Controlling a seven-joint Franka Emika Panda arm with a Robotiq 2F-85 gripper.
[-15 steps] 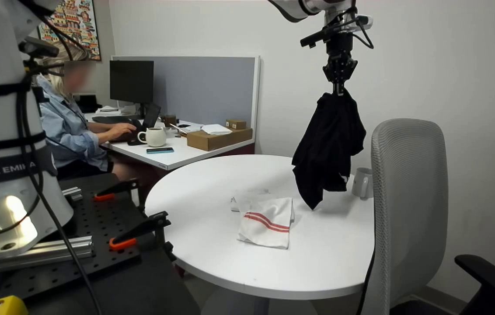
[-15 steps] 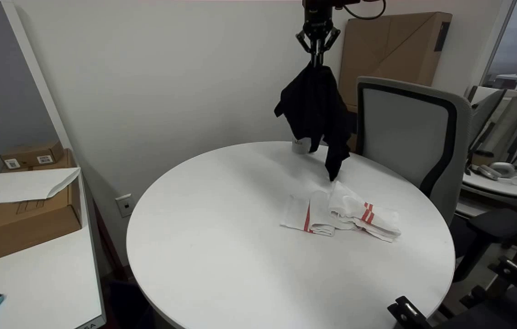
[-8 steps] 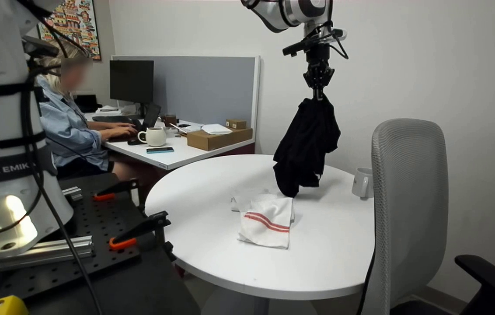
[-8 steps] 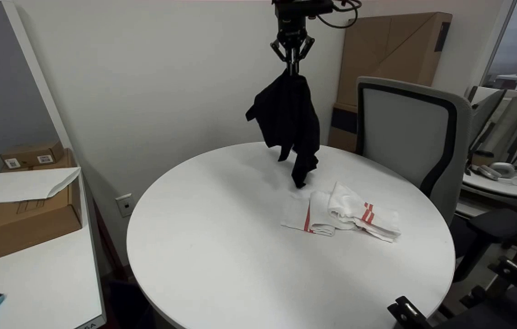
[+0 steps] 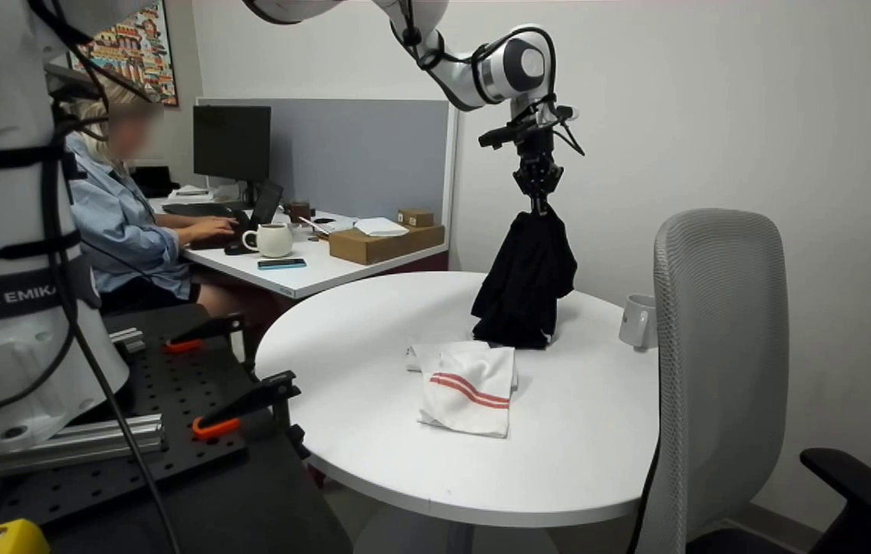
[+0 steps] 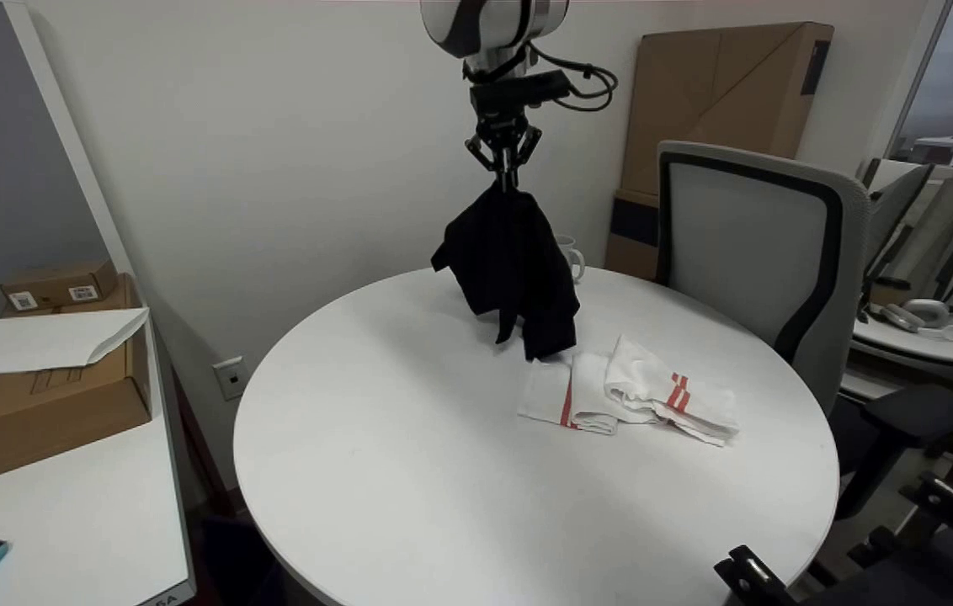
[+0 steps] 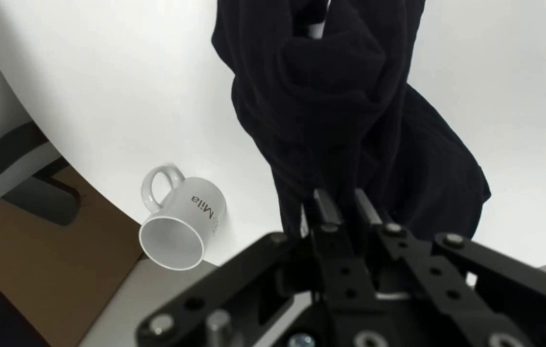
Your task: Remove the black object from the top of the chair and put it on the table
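Black crumpled cloth [image 6: 517,269] hangs straight down from the black two-fingered pincer [image 6: 507,182], tips squeezed nearly together on its gathered top, right over the round white table [image 6: 426,480], and the grey mesh-backed chair [image 6: 750,248] stands well apart from the pincer!

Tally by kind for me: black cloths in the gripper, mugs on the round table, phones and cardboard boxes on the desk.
Black cloth: 1
Mug: 1
Phone: 1
Boxes: 2, large box and small box
Total: 5
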